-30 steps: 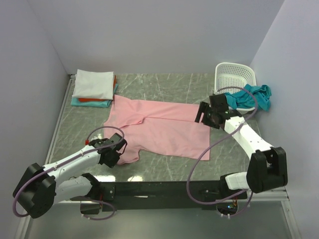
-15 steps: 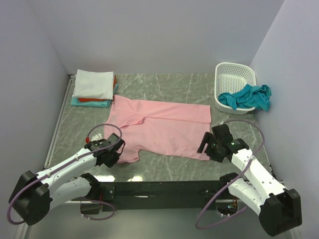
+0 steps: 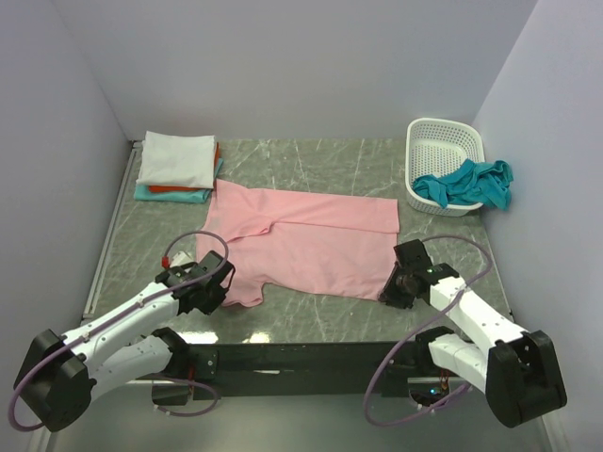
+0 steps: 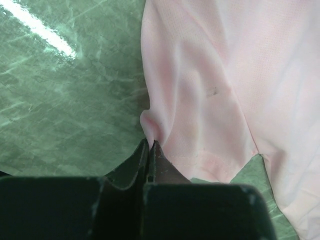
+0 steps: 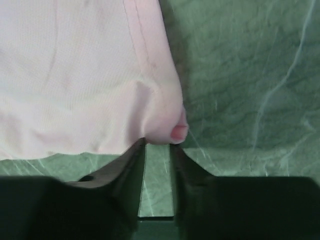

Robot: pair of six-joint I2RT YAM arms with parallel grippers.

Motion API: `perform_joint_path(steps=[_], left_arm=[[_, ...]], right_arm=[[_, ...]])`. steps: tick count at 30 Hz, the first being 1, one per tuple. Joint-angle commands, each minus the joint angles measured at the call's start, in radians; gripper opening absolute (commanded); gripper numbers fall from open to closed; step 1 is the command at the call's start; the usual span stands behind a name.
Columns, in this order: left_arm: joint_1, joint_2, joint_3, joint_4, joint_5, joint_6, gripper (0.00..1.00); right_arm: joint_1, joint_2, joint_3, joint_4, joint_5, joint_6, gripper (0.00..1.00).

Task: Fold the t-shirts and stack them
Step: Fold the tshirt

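Observation:
The pink t-shirt [image 3: 311,240] lies spread flat across the middle of the table. My left gripper [image 3: 219,290] is at its near left sleeve, and in the left wrist view the gripper [image 4: 151,142] is shut on a pinched fold of the pink cloth [image 4: 215,75]. At the shirt's near right corner sits my right gripper [image 3: 394,290]. Its jaws [image 5: 158,142] stand narrow, with the bunched corner of the pink cloth [image 5: 75,75] caught at their tips. A folded stack [image 3: 177,162] rests at the far left: white on top, orange-red and teal below.
A white lattice basket [image 3: 443,141] stands at the far right by the wall. A crumpled teal t-shirt [image 3: 466,182] hangs over its front edge. The grey walls close in on the left, back and right.
The right arm swung from the shirt's far right edge down to its near right corner, and its jaws narrowed onto the cloth. The left gripper stayed shut on the sleeve.

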Motion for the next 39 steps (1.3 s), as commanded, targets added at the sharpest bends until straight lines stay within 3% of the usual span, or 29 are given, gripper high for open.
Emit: perform_joint_path(steps=[1,2,3,5,19,29,39], left_arm=[[0.003,-0.002,0.049,0.016,-0.012,0.024,0.01],[0.003,0.004,0.053,0.014,-0.012,0.029,0.01],[0.003,0.008,0.064,0.013,-0.013,0.032,0.01],[0.003,0.017,0.08,0.005,-0.015,0.049,0.01],[0.029,0.087,0.267,0.025,-0.062,0.181,0.01],[0.15,0.178,0.397,0.186,-0.052,0.316,0.01],[0.214,0.316,0.521,0.246,-0.032,0.408,0.01]], right_arm=[[0.003,0.035,0.011,0.048,0.077,-0.012,0.3],[0.004,0.041,0.015,0.051,0.074,-0.016,0.24],[0.003,0.041,0.026,0.053,0.071,-0.025,0.12],[0.004,0.034,0.035,0.048,0.055,-0.032,0.0],[-0.002,0.007,0.17,-0.025,0.084,-0.129,0.0],[-0.03,0.176,0.354,-0.028,0.081,-0.198,0.0],[-0.077,0.288,0.472,-0.048,0.066,-0.238,0.0]])
